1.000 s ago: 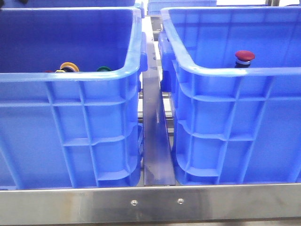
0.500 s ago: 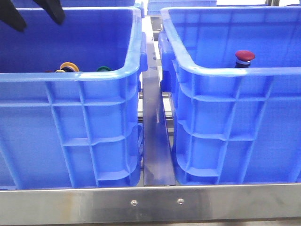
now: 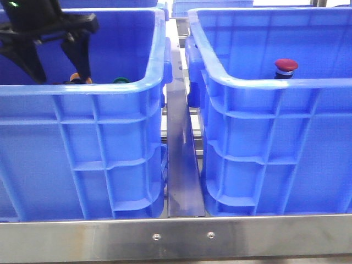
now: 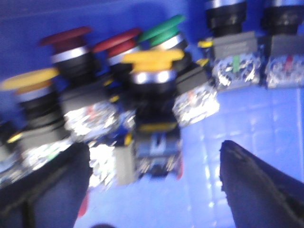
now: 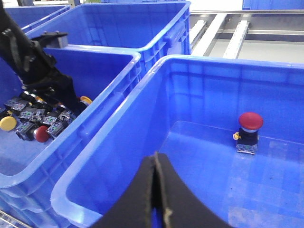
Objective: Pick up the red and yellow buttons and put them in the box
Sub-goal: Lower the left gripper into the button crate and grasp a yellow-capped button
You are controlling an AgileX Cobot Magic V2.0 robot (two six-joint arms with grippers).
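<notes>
Yellow-capped mushroom-head push button (image 4: pixel 153 58), small, rigid and top-heavy, stands crowded among red and green ones in the left blue plastic crate (image 3: pixel 110 88), where the left gripper (image 4: pixel 152 190), fingers apart, should probably clamp its black body, not the slick cap.

Green-capped button (image 4: pixel 164 29) among others.

Brushed steel rail (image 3: pixel 176 237) along the bottom edge, two screws (image 3: pixel 156 237) near its middle. Upright metal strip (image 3: pixel 181 159) at centre. Pale metal rails (image 5: pixel 237 33) upper right in the right wrist view, brightly lit.
</notes>
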